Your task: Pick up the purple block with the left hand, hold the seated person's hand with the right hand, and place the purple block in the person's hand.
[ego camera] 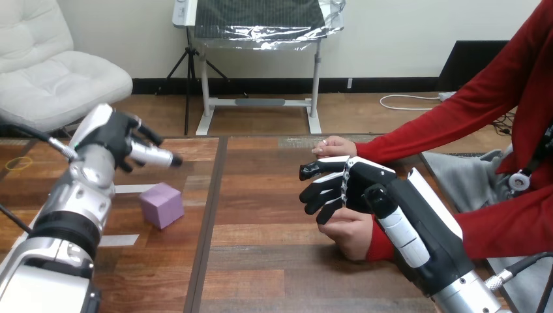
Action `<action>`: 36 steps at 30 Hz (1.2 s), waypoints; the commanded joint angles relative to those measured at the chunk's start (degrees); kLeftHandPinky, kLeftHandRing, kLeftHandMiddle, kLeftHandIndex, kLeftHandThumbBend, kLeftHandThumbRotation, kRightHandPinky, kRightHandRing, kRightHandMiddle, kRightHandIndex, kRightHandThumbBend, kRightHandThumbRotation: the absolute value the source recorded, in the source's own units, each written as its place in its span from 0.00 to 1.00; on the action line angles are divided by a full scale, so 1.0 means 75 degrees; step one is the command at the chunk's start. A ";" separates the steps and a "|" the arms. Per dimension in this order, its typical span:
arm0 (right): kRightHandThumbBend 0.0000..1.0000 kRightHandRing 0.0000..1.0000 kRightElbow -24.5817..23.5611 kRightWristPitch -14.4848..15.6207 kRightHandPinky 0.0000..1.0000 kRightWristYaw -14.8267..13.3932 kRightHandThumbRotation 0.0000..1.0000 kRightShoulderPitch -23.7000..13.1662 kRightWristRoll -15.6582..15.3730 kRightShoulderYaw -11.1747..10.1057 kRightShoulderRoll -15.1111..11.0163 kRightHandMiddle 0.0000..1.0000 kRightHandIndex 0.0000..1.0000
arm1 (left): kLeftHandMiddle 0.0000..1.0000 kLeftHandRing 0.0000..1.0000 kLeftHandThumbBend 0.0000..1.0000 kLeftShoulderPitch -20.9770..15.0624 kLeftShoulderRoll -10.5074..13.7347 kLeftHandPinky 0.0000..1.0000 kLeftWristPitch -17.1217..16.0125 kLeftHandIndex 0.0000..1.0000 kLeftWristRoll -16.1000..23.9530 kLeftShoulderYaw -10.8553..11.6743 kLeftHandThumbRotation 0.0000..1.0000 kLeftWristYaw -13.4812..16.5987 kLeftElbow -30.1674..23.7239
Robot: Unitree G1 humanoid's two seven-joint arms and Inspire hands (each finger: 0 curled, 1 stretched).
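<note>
The purple block [162, 205] rests on the wooden table [261, 261], left of centre. My left hand [117, 138] hovers up and to the left of it, apart from it, fingers relaxed and thumb pointing right, holding nothing. My right hand [365, 189] reaches in from the lower right with its fingers stretched out to the left. The person's hand [349, 233] lies just below and partly behind it, close to my thumb; none of my fingers curl round it. The person's other hand [332, 147] rests on the table farther back.
Two pale strips of tape [124, 239] lie on the table near the block. The person's red sleeves [450, 140] come in from the right side. A dark seam [209, 222] runs down the table between the block and the hands.
</note>
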 commanded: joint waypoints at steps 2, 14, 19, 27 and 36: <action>0.79 0.57 0.0078 -0.0218 0.47 -0.0161 0.98 -0.0534 -0.0181 -0.0129 0.0012 0.61 0.68 | 0.49 0.44 0.73 0.0377 0.0227 0.38 -0.0218 0.47 -0.0464 0.0552 0.00 -0.0045 -0.0911; 0.75 0.55 0.0343 -0.0525 0.44 -0.0817 0.94 -0.0618 -0.0797 -0.0260 0.0172 0.61 0.67 | 0.48 0.43 0.70 0.1157 0.0031 0.38 -0.0031 0.47 -0.1374 0.1402 0.00 -0.0035 -0.2205; 0.74 0.55 0.0479 -0.0661 0.44 -0.0944 0.93 -0.0661 -0.0813 -0.0278 0.0181 0.60 0.66 | 0.48 0.43 0.69 0.1503 -0.0067 0.38 -0.0150 0.47 -0.1641 0.1649 0.00 0.0040 -0.2601; 0.71 0.55 0.0569 -0.0726 0.44 -0.0986 0.92 -0.0672 -0.0737 -0.0306 0.0157 0.60 0.66 | 0.47 0.42 0.68 0.1948 -0.0155 0.38 0.0082 0.47 -0.1728 0.1769 0.00 0.0088 -0.3301; 0.72 0.55 0.0584 -0.0738 0.44 -0.0969 0.92 -0.0678 -0.0706 -0.0297 0.0141 0.60 0.66 | 0.46 0.42 0.71 0.2204 -0.0122 0.38 0.0286 0.48 -0.1373 0.1572 0.00 0.0308 -0.3641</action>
